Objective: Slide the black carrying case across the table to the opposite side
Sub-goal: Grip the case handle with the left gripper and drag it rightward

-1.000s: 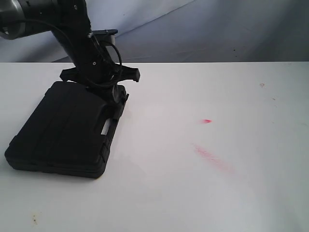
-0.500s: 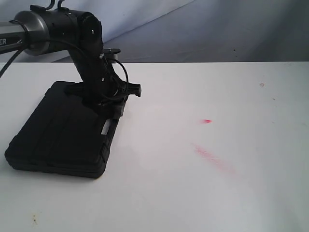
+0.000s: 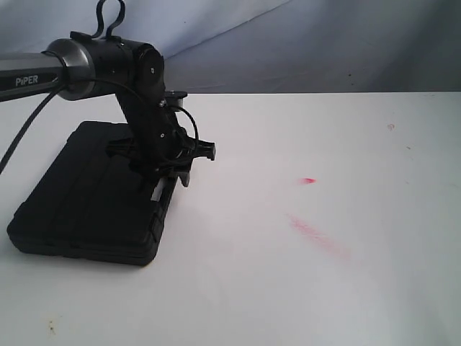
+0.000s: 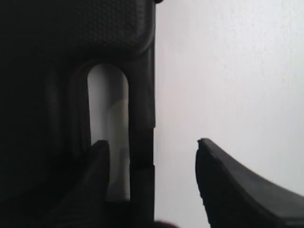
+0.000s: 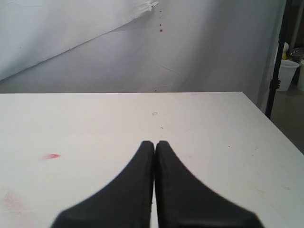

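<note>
Exterior view obliquely over the table [image 3: 324, 288]; left wrist close, downward; right wrist level.

The carrying case [image 3: 86, 194] is black (finely pebbled lid), the table [image 3: 324, 288] white with pink-red smears [image 3: 317, 234].

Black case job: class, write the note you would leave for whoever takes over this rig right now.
Left gripper: open, jaws astride the handle of the black case, one in the handle slot, one outside, not clamped.
Right gripper: shut, empty, over the table.
Case: flat on the table's left side in the exterior view.
Done: jaws set at the handle.
Left: slide the case to the right side.
</note>
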Controlling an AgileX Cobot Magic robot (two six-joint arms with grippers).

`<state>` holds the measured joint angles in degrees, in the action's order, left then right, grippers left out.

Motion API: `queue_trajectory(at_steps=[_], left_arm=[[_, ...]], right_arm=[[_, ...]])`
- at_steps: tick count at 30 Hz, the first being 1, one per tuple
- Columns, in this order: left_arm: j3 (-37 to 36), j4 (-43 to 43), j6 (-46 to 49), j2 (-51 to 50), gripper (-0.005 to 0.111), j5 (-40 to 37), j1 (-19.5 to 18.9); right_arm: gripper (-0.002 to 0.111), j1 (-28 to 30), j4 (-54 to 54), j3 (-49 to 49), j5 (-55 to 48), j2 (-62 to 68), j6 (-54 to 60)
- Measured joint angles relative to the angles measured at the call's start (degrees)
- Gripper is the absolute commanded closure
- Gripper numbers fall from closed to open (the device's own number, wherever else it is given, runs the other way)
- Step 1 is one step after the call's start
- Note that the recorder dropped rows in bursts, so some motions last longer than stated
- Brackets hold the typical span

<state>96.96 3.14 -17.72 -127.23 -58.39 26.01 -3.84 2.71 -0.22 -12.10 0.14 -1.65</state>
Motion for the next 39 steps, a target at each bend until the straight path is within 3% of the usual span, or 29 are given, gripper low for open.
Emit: queue_trajectory(at_steps=[16, 19, 30, 39], left_arm=[[0.0, -1.93, -1.89, -3.65, 0.061, 0.92, 1.29], [0.0, -2.57, -2.6, -3.73, 0.067, 0.92, 1.29], [0.0, -3.93, -4.51, -3.73, 0.106, 1.16, 1.29], [0.0, -4.18, -6.95, -3.73, 0.107, 1.7, 1.63]], right_arm=[[0.108, 0.0, 0.0, 0.0, 0.0, 0.0, 0.0], [0.108, 0.0, 0.0, 0.0, 0.0, 0.0, 0.0], [0.108, 0.0, 0.0, 0.0, 0.0, 0.0, 0.0], [0.108, 0.0, 0.0, 0.0, 0.0, 0.0, 0.0]])
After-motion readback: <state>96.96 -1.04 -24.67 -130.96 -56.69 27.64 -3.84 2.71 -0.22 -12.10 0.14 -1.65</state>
